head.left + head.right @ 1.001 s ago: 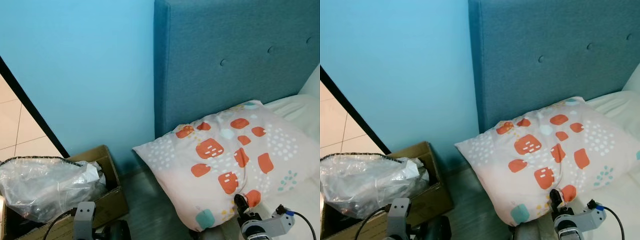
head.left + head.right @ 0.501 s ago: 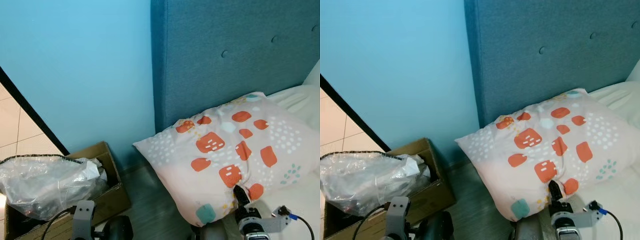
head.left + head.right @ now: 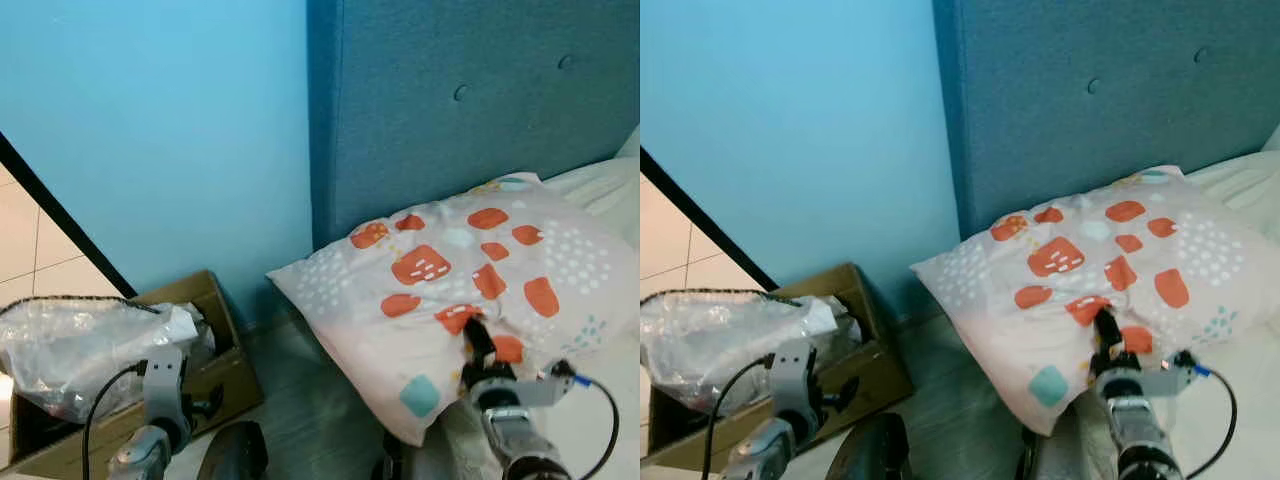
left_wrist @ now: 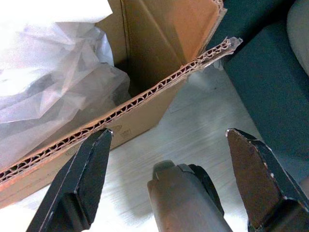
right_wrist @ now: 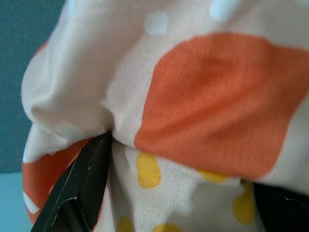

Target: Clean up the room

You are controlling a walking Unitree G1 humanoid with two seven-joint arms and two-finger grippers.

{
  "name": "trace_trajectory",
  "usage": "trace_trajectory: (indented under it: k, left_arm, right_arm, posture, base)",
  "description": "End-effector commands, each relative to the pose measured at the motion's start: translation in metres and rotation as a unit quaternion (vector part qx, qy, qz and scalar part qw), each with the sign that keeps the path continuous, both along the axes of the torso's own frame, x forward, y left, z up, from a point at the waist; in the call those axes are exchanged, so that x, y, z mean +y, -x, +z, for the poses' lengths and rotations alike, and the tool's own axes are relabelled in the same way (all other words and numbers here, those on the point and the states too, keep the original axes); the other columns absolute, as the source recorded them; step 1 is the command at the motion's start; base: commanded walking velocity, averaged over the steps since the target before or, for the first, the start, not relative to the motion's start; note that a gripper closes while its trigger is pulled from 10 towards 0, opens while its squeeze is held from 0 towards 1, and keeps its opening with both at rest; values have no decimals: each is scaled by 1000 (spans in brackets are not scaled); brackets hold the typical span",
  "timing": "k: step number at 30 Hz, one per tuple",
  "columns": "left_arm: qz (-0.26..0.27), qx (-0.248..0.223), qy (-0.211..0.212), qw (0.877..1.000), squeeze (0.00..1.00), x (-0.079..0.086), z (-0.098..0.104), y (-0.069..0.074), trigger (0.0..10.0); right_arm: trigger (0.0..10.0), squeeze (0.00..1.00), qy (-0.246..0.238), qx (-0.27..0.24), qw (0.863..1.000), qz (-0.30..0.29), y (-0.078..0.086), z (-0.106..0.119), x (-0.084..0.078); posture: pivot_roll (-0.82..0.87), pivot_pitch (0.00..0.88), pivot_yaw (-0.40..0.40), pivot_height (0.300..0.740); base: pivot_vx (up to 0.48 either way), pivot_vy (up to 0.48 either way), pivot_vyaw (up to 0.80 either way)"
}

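Observation:
A cream pillow (image 3: pixel 470 270) with orange patches lies at the head of the bed, leaning on the blue headboard (image 3: pixel 480 110). My right gripper (image 3: pixel 472 335) presses into the pillow's lower middle, and the cloth bunches around it. In the right wrist view the black fingers stand wide apart against the pillow fabric (image 5: pixel 207 96), so this gripper is open. My left gripper (image 4: pixel 168 133) hangs open over the floor beside the cardboard box (image 4: pixel 145 96), holding nothing.
The open cardboard box (image 3: pixel 215 385) stands on the floor left of the bed, with crumpled clear plastic (image 3: pixel 80 345) in it. White bedding (image 3: pixel 610 180) lies right of the pillow. A blue wall (image 3: pixel 160 130) is behind, with pale tiles (image 3: pixel 20 250) at far left.
My right gripper has moved up and further into the pillow, bunching its cloth. My left arm has risen higher into view. The camera has shifted slightly.

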State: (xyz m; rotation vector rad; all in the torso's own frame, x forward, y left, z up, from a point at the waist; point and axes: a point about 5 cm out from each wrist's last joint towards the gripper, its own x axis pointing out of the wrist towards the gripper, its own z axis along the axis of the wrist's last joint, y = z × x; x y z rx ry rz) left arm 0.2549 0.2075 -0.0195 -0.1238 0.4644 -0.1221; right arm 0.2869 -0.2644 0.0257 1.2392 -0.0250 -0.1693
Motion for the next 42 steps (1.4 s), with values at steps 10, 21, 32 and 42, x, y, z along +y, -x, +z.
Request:
trace_trajectory:
  k: [10, 21, 32, 42]
  left_arm:
    - [7, 21, 12, 1000, 0, 2, -13, 18, 10000]
    - [6, 17, 15, 1000, 0, 2, -11, 18, 10000]
    - [-2, 17, 18, 1000, 0, -3, -14, 22, 10000]
    - [-5, 16, 19, 1000, 0, -4, -14, 23, 10000]
  right_arm:
    - [0, 0, 50, -3, 999, 2, -17, 24, -13]
    - [0, 0, 100, 20, 988, -112, -12, 42, -58]
    - [0, 0, 139, -77, 951, -264, 0, 119, -135]
    - [0, 0, 147, -133, 913, -357, 18, 158, -166]
  posture:
    - [169, 285, 39, 598]
    - [185, 291, 43, 598]
    - [184, 296, 40, 598]
    - [193, 297, 40, 598]
  base:
    - [0, 0, 0]
    - [0, 0, 0]
    - [0, 0, 0]
    - [0, 0, 0]
